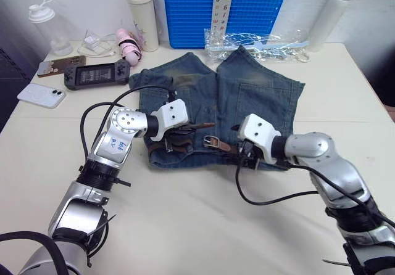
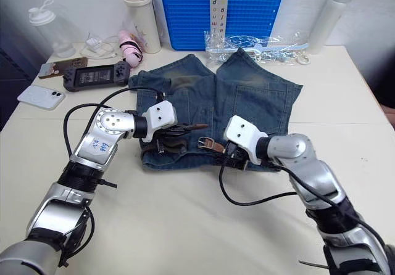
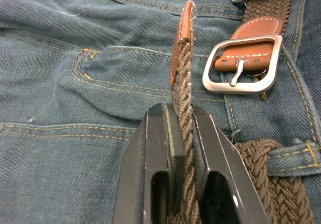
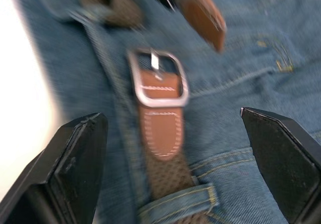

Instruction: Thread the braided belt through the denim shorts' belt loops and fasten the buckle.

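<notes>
The denim shorts (image 1: 247, 96) lie flat mid-table, waistband toward me. The braided belt (image 3: 183, 83) runs along the waistband under a belt loop (image 3: 296, 153). My left gripper (image 3: 180, 111) is shut on the belt just behind its reddish-brown leather tip (image 3: 181, 38), holding that end raised above the denim beside the buckle (image 3: 243, 66). The silver buckle (image 4: 158, 78) lies flat on the shorts with its prong down. My right gripper (image 4: 172, 116) is open, hovering over the buckle's leather tab and a belt loop (image 4: 178, 201), its fingers (image 4: 75, 158) wide on either side.
A blue crate (image 1: 225, 10) stands at the back. A white tumbler (image 1: 141, 16), a clear bottle (image 1: 48, 28) and a white bottle (image 1: 330, 13) stand nearby. A game console (image 1: 97, 74) and two phones (image 1: 41, 95) lie to the left of the shorts, and a plastic bag (image 1: 259, 44) lies behind the shorts.
</notes>
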